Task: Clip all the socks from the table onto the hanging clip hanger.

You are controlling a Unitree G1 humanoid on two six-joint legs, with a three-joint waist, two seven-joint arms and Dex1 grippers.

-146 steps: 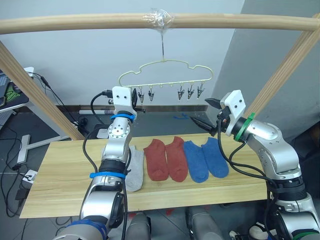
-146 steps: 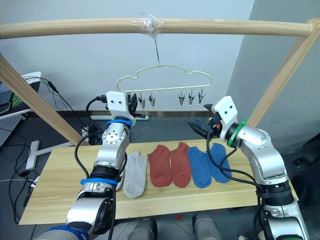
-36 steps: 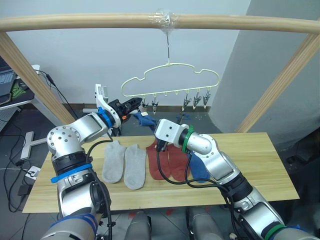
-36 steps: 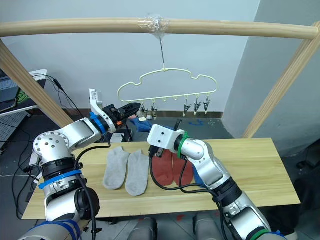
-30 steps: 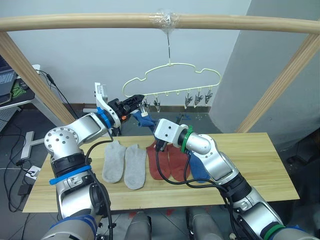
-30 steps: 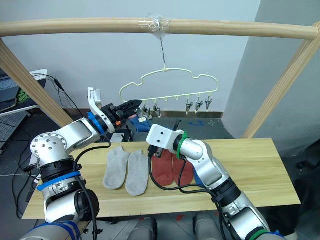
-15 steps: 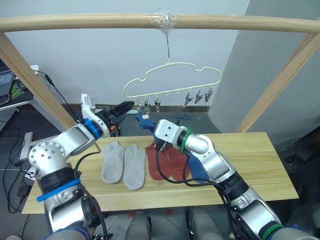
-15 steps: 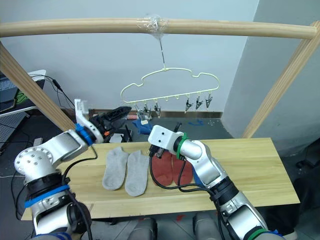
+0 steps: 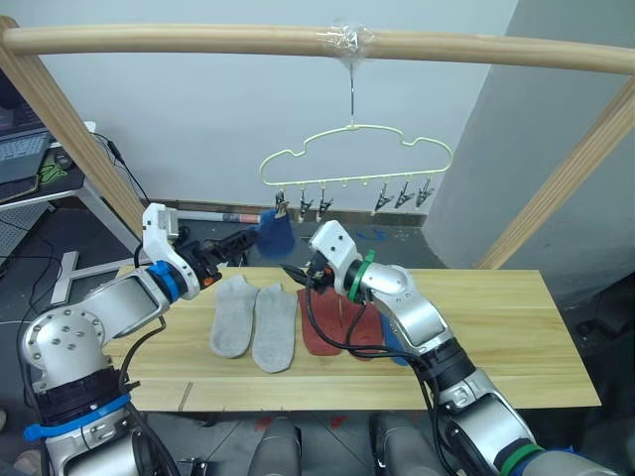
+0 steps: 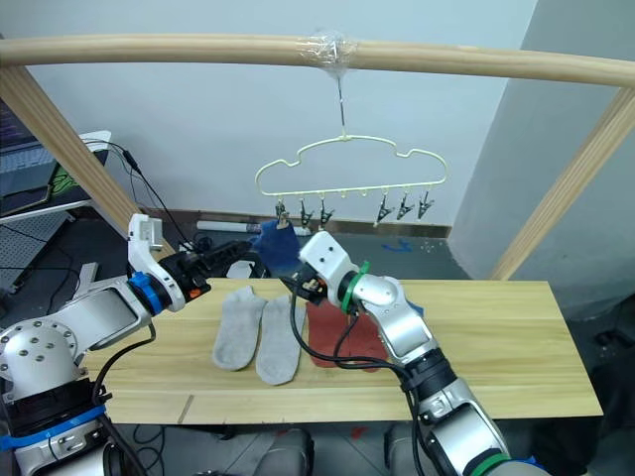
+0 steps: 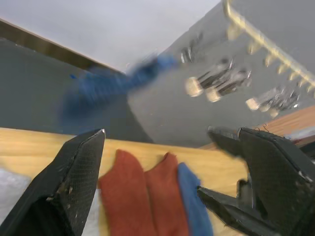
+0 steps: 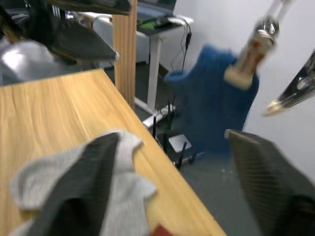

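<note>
The clip hanger (image 9: 355, 161) hangs by its hook from the taped middle of the wooden pole (image 9: 198, 40), its row of small clips (image 9: 402, 196) along the lower wire, and one blue sock (image 9: 273, 232) dangles from the leftmost clip, at about 9 o'clock of the hanger's lower edge. On the table (image 9: 516, 337) lie two light grey socks (image 9: 254, 315) side by side, toes toward the robot, with two rust red socks (image 9: 319, 325) just beside them at 3 o'clock, partly covered by the right arm and its cables. A second blue sock (image 9: 395, 347) peeks out past the red pair, mostly hidden under that arm. The left claw (image 9: 234, 244) points toward the hanging blue sock from 9 o'clock, close to it but apart, and in the left wrist view its two black fingers (image 11: 74, 177) stand wide with nothing between them. The right claw (image 9: 304, 273) sits just below the hanging sock, above the far edge of the table; in the right wrist view its fingers (image 12: 88, 182) are likewise spread wide and empty, with the grey socks and the blue sock ahead
</note>
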